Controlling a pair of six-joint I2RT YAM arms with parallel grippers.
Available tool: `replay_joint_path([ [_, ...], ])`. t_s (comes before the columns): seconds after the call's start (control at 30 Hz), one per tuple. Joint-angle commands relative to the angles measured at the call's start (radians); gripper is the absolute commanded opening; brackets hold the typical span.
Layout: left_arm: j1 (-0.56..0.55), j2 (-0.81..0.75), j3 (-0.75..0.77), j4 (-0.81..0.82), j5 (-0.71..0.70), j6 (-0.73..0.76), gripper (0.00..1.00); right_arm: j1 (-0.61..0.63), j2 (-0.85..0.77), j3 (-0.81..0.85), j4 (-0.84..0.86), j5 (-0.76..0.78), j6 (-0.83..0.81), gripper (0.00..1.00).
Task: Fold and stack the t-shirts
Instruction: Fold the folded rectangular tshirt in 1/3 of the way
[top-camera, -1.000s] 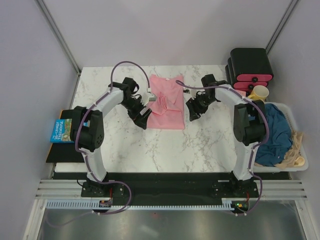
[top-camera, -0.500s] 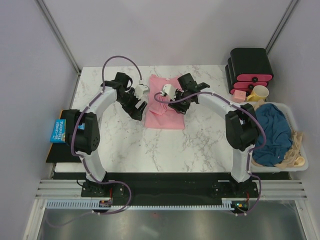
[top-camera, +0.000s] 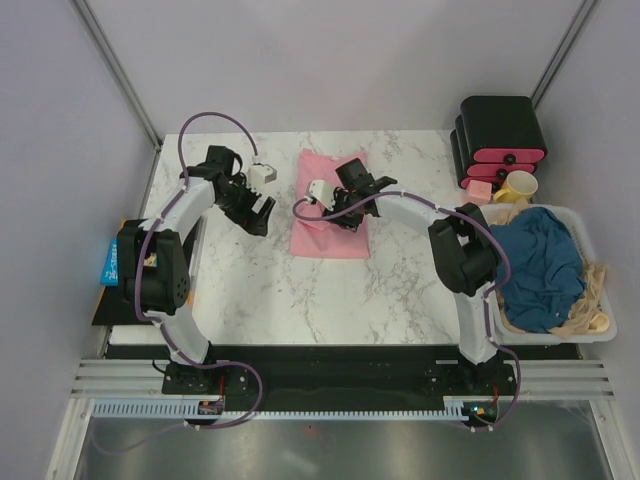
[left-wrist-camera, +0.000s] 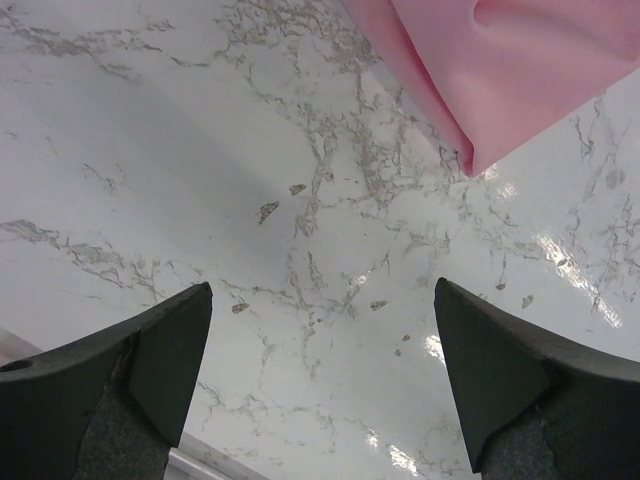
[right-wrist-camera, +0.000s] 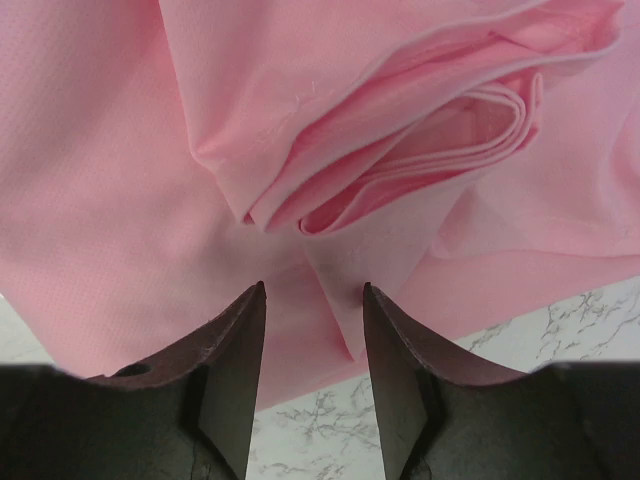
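The light pink t-shirt (top-camera: 345, 235) lies folded in a narrow strip on the marble table (top-camera: 300, 290), with bunched folds near its middle (right-wrist-camera: 400, 130). My right gripper (top-camera: 338, 205) hangs low over it. Its jaws (right-wrist-camera: 313, 290) stand partly open, with a loose pleat of pink cloth between them and a gap on one side. My left gripper (top-camera: 255, 210) is wide open over bare marble (left-wrist-camera: 323, 300), left of the shirt, whose corner (left-wrist-camera: 500, 70) shows at the upper right of the left wrist view. The dark teal-blue t-shirt (top-camera: 540, 265) lies crumpled in the white bin (top-camera: 600, 330).
Black boxes with pink fronts (top-camera: 500, 135) stand at the back right, with a yellow mug (top-camera: 517, 186) in front of them. Beige cloth (top-camera: 590, 295) shares the bin. A blue book (top-camera: 108, 262) lies off the table's left edge.
The right gripper has swung left from beside the pink shirt to over its middle, and its jaws have narrowed. The left gripper has drawn back to the left, off the shirt.
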Motion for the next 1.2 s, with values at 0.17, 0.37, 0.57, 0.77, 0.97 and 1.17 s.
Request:
replay_joint_path([
  [0.17, 0.028, -0.046, -0.021, 0.037, -0.005, -0.027, 1.0, 0.05, 0.048, 0.072, 0.084, 0.043, -0.005, 0.43],
  [0.37, 0.037, -0.042, -0.025, 0.04, 0.001, -0.019, 1.0, 0.056, 0.067, 0.076, 0.093, 0.069, -0.01, 0.25],
  [0.57, 0.048, -0.033, -0.024, 0.04, 0.01, -0.016, 1.0, 0.062, 0.044, 0.053, 0.133, 0.167, -0.014, 0.08],
  [0.77, 0.05, -0.033, -0.033, 0.042, 0.027, -0.021, 1.0, 0.061, -0.014, 0.006, 0.192, 0.321, -0.031, 0.02],
  [0.97, 0.05, -0.029, -0.036, 0.045, 0.042, -0.028, 1.0, 0.061, -0.047, -0.055, 0.259, 0.416, -0.076, 0.01],
  [1.17, 0.05, -0.028, -0.036, 0.046, 0.044, -0.027, 1.0, 0.058, -0.034, -0.052, 0.304, 0.474, -0.082, 0.0],
])
